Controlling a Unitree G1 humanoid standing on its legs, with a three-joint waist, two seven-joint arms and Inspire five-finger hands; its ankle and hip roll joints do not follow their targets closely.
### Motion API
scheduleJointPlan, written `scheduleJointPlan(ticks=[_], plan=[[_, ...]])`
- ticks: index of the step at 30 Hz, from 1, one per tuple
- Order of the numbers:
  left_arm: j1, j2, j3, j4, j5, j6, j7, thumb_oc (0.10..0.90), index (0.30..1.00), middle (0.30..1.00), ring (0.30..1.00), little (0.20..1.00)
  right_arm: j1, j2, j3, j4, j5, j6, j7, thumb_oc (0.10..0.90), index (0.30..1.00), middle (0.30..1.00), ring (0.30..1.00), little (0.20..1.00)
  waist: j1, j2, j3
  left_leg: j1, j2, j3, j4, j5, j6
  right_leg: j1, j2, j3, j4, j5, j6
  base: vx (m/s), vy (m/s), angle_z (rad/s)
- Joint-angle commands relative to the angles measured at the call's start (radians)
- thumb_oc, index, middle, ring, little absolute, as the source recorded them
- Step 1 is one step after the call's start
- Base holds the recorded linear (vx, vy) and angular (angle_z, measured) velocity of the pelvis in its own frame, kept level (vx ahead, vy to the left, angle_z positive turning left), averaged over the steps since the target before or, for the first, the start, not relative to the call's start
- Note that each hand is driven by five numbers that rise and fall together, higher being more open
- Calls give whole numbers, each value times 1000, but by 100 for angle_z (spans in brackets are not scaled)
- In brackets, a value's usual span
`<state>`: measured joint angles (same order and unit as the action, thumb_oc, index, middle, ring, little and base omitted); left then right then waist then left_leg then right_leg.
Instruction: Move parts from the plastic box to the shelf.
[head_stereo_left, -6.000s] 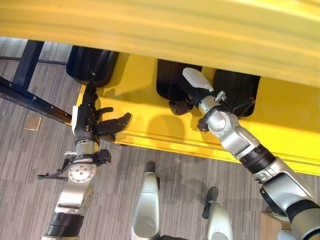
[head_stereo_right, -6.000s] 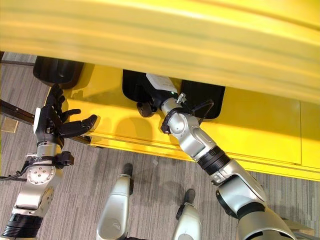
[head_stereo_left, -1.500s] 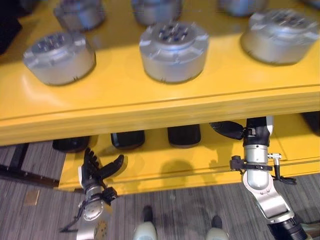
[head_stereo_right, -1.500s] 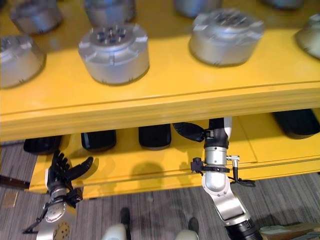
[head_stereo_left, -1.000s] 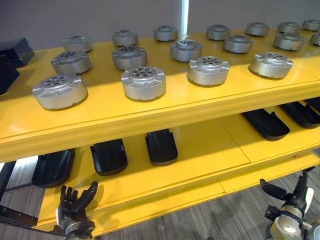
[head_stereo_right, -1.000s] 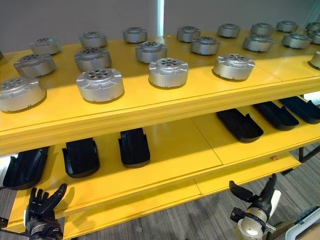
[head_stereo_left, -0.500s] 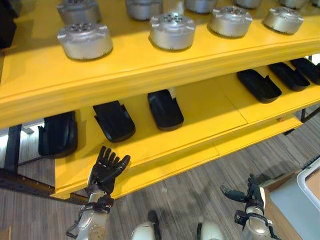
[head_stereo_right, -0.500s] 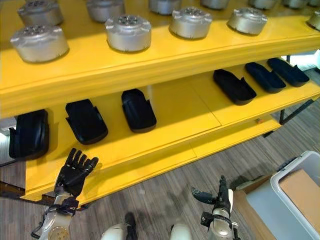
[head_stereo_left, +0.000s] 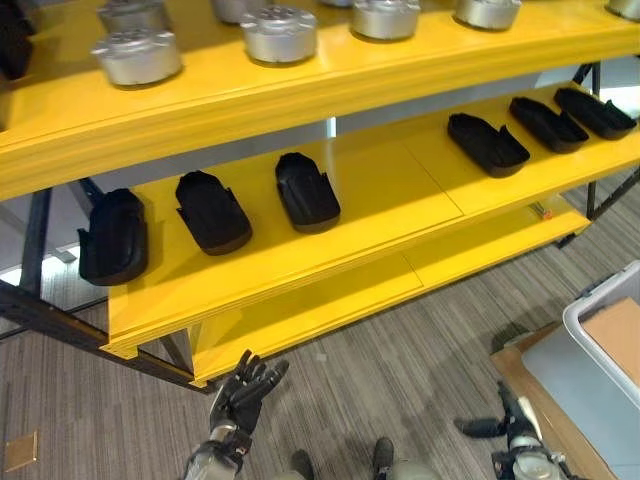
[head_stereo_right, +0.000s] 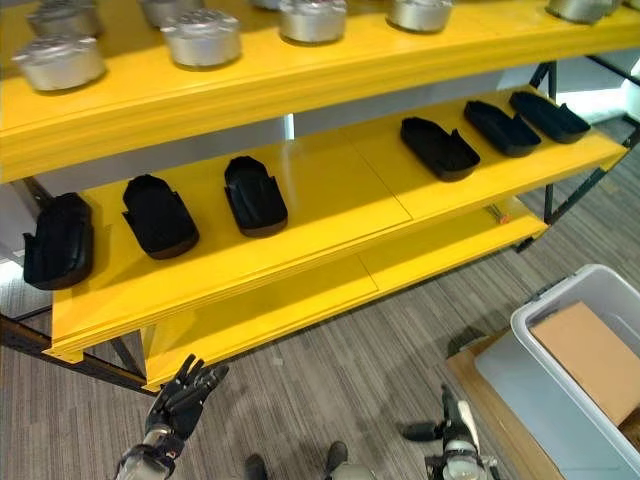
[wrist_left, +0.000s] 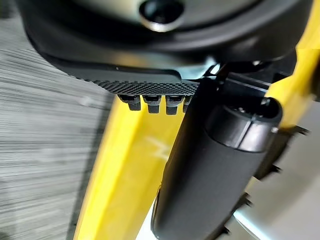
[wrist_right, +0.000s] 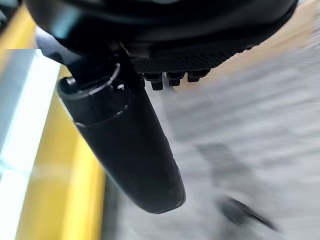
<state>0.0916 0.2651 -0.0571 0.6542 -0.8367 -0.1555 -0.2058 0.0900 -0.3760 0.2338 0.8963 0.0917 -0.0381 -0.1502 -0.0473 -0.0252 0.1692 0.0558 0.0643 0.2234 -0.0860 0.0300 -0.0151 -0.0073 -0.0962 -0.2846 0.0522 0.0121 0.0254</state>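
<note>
Six black parts (head_stereo_right: 255, 195) lie on the middle board of the yellow shelf (head_stereo_right: 330, 275) – three at the left of the frame and three at the upper right. Silver round parts (head_stereo_left: 280, 19) stand on the top board. The plastic box (head_stereo_right: 560, 300) is at the lower right, near the right hand (head_stereo_right: 455, 432); inside it a brown flat piece shows, and I cannot tell how many parts remain. Both hands are empty with fingers spread – the left hand (head_stereo_left: 245, 392) low at the bottom. I judge the next part is not yet picked. No writing can be read.
</note>
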Motion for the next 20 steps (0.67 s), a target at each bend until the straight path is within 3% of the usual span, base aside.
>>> scheduleJointPlan(ticks=[1,5,7,12,18,20], plan=[[-19,28,-36,122,214,29,-64,900,1000,1000,1000,1000,-100,18,14,243,-134,99,203,900,1000,1000,1000,1000,36,0,-40,3,75,6,-1,3,-65,79,-25,33,-123,34,92,-14,52,24],[-35,12,-50,367,375,31,-90,900,1000,1000,1000,1000,-115,59,71,417,-297,235,399,900,1000,1000,1000,1000,59,11,-53,15,62,20,-1,-8,-60,95,-42,2,-139,44,106,26,68,11],[-36,8,-62,439,411,40,-94,900,1000,1000,1000,1000,-115,68,98,434,-304,251,435,900,1000,1000,1000,1000,62,14,-59,23,56,25,-1,-12,-56,102,-44,-1,-139,41,107,35,43,10],[-40,11,-78,536,402,56,-87,900,1000,1000,1000,1000,-140,68,132,413,-317,235,399,900,1000,1000,1000,1000,57,13,-68,37,51,43,-1,-21,-50,111,-45,0,-139,35,111,12,11,4],[-58,3,-82,543,387,106,-76,900,1000,1000,1000,1000,-157,75,156,382,-341,157,358,900,1000,1000,1000,1000,50,12,-71,50,49,50,-1,-30,-46,120,-40,9,-139,30,110,7,2,-4],[-65,-1,-72,547,350,117,-74,900,1000,1000,1000,1000,-163,81,168,362,-343,164,362,900,1000,1000,1000,1000,46,7,-75,49,49,52,-1,-32,-44,118,-37,15,-139,28,109,0,0,0]])
